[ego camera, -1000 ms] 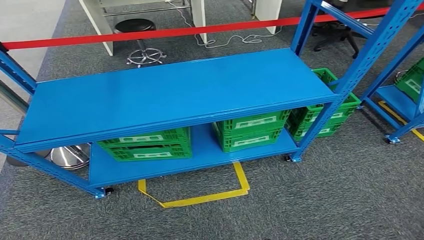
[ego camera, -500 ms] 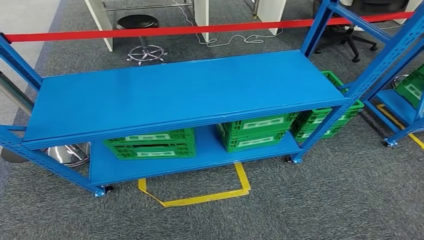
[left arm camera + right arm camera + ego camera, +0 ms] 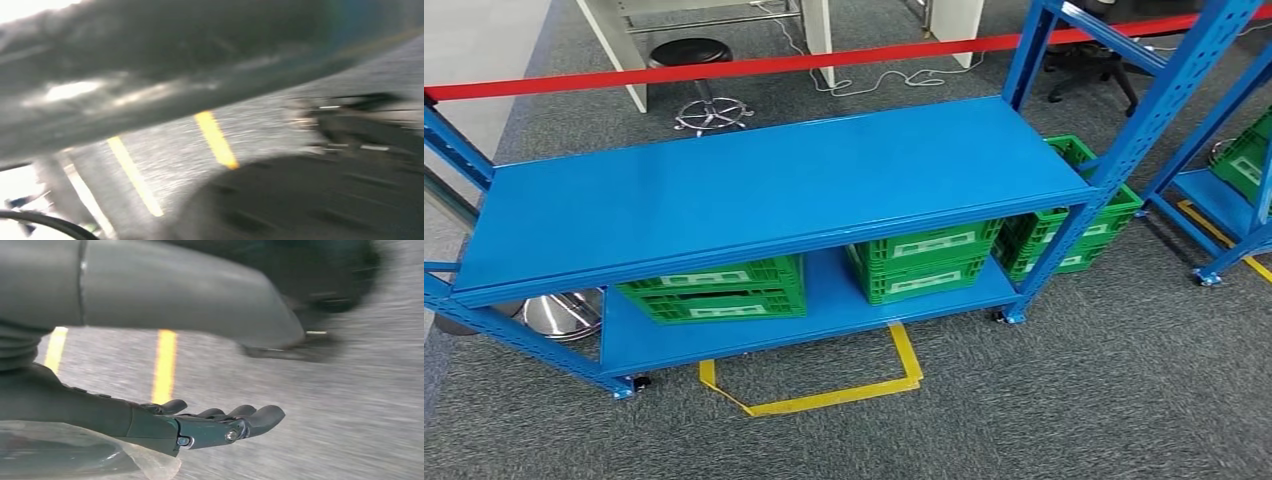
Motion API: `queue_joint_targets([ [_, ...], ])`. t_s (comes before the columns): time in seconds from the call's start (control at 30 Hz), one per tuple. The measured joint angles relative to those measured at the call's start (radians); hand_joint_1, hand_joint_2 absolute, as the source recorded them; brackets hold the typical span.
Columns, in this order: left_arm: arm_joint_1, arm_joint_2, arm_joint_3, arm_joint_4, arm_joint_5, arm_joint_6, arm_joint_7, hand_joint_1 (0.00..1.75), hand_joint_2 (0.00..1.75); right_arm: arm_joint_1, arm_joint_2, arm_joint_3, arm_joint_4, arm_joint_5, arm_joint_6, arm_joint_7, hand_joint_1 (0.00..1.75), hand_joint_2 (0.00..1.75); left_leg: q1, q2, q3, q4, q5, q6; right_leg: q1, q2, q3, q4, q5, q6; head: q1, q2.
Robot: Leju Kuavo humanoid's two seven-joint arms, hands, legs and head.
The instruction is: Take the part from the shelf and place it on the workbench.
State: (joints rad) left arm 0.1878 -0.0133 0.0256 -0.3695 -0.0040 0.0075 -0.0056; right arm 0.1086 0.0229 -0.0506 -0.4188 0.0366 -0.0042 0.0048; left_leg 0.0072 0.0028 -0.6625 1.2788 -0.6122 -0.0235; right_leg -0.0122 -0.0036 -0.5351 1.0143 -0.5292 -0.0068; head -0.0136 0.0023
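Note:
A blue two-level shelf (image 3: 774, 190) stands ahead of me, and its top board is bare. Two stacks of two green crates (image 3: 714, 290) (image 3: 924, 260) sit on the lower board, and more stand behind the right post. The top board hides what the crates hold. My right hand (image 3: 200, 425) hangs over grey carpet with its fingers stretched out flat and nothing in them. My left hand (image 3: 150, 65) is a blurred grey mass, and I cannot make out how its fingers lie.
A red barrier tape (image 3: 724, 68) runs behind the shelf, with a stool (image 3: 699, 55) and desk legs beyond it. A yellow floor marking (image 3: 824, 395) lies on the carpet in front. A second blue rack (image 3: 1224, 190) stands at the right. A steel round base (image 3: 559, 312) sits by the shelf's left end.
The whole picture swayed to one side and back, so my head camera moved. Nothing on the shelf has shifted.

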Motion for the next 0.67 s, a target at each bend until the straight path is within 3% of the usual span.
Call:
queue_joint_targets([
  [0.1, 0.050, 0.005, -0.001, 0.057, 0.002, -0.002, 0.001, 0.00, 0.00, -0.049, -0.004, 0.007, -0.066, -0.010, 0.000, -0.002, 0.00, 1.75, 0.017, -0.001, 0.104, -0.196, 0.089, -0.020, 0.002, 0.002, 0.004, 0.003, -0.005, 0.002, -0.002, 0.000],
  [0.17, 0.061, 0.005, -0.002, 0.070, 0.003, -0.003, 0.002, 0.00, 0.00, -0.061, -0.011, 0.011, -0.083, -0.020, 0.000, -0.004, 0.00, 1.75, 0.020, -0.005, 0.138, -0.260, 0.099, -0.013, 0.008, 0.005, 0.000, 0.005, -0.010, 0.009, -0.003, 0.000],
  [0.23, 0.042, 0.005, -0.004, 0.051, 0.004, -0.004, 0.002, 0.00, 0.00, -0.045, -0.013, 0.016, -0.065, -0.029, 0.001, -0.004, 0.00, 1.75, 0.016, -0.014, 0.140, -0.264, 0.096, 0.000, 0.008, -0.001, 0.002, 0.003, -0.014, 0.016, -0.001, 0.000],
  [0.33, 0.007, 0.006, -0.005, 0.030, 0.004, -0.005, 0.001, 0.00, 0.00, -0.009, -0.015, 0.021, -0.041, -0.034, 0.001, 0.000, 0.00, 1.75, 0.012, -0.022, 0.138, -0.263, 0.095, 0.004, 0.003, -0.009, 0.012, 0.002, -0.015, 0.023, 0.002, 0.000],
  [0.47, 0.002, 0.006, -0.005, 0.028, 0.004, -0.005, 0.001, 0.00, 0.00, -0.001, -0.015, 0.022, -0.039, -0.034, 0.001, -0.001, 0.00, 1.75, 0.011, -0.022, 0.137, -0.263, 0.094, 0.004, 0.002, -0.008, 0.016, 0.002, -0.015, 0.023, 0.002, 0.000],
  [0.67, -0.033, 0.008, -0.006, 0.000, 0.004, -0.005, 0.001, 0.00, 0.00, 0.040, -0.015, 0.029, -0.012, -0.034, 0.002, -0.002, 0.00, 1.75, 0.004, -0.007, 0.139, -0.261, 0.092, 0.009, -0.004, 0.009, 0.014, 0.001, -0.011, 0.030, 0.001, 0.000],
])
